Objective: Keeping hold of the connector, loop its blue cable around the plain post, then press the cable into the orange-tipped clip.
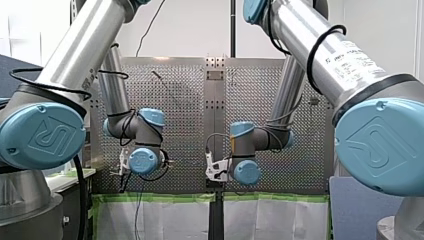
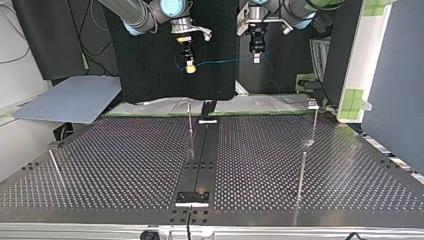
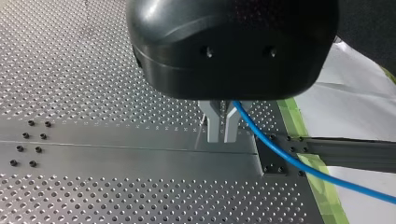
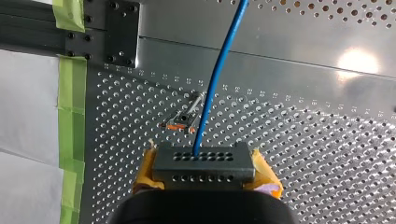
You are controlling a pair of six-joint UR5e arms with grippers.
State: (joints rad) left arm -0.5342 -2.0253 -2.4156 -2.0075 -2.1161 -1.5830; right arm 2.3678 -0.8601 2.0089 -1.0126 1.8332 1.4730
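Note:
In the right wrist view my right gripper [image 4: 205, 173] is shut on the dark grey connector [image 4: 204, 163], gripped between its yellow pads [image 4: 145, 173]. The blue cable [image 4: 215, 79] leaves the connector and runs ahead over the perforated table. The orange-tipped clip [image 4: 182, 122] stands on the table just ahead of the connector, beside the cable. My left gripper [image 3: 222, 125] has its metal fingers shut on the blue cable [image 3: 280, 156], which trails off to one side. In the top view the cable [image 2: 225, 62] hangs between my right gripper [image 2: 189, 61] and my left gripper [image 2: 256, 52], both well above the table.
Thin upright posts stand on the perforated table [image 2: 125, 165]: one near the middle [image 2: 190, 125], two at the top view's right [image 2: 315, 122] [image 2: 301, 175], one at its left [image 2: 55, 167]. A dark rail [image 2: 202, 160] runs down the middle. Green tape [image 3: 292, 112] edges the table.

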